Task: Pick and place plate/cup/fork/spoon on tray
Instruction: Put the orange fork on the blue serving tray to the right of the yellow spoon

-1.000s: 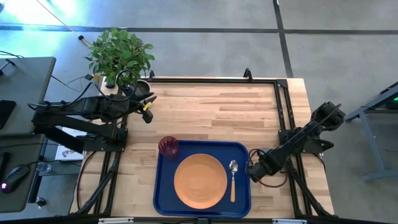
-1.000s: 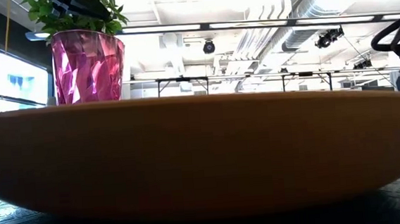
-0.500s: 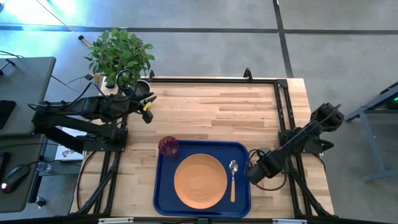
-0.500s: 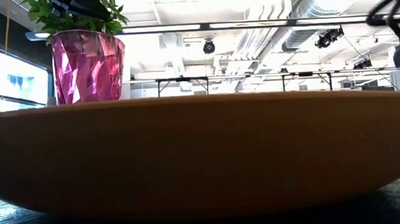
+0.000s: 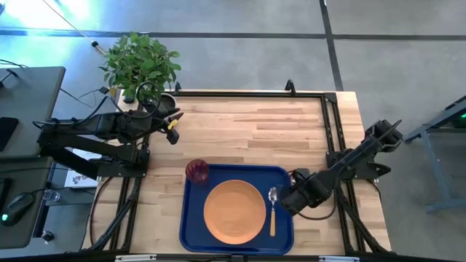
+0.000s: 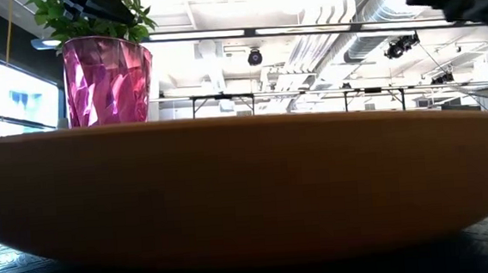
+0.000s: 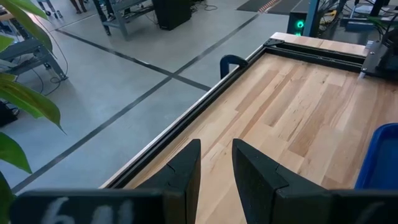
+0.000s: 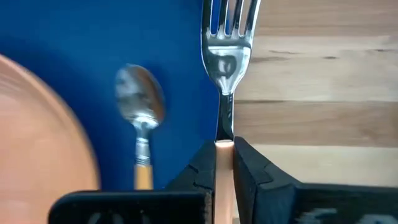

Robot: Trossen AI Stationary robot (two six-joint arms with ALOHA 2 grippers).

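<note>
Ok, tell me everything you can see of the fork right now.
The fork has shiny silver metal tines and neck, and a light orange-tan handle. The right tool is shut on the handle, its fingers pinching it from both sides. The fork's head sits over the right edge of the blue tray, where it meets the wooden table, beside the spoon. Whether the tines touch anything I cannot tell. In the high view the fork itself cannot be made out.

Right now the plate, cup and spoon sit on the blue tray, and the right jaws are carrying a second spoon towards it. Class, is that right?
One slip: the right gripper holds the fork, as its tines show in the right wrist view. The plate, cup and spoon are on the tray.
</note>
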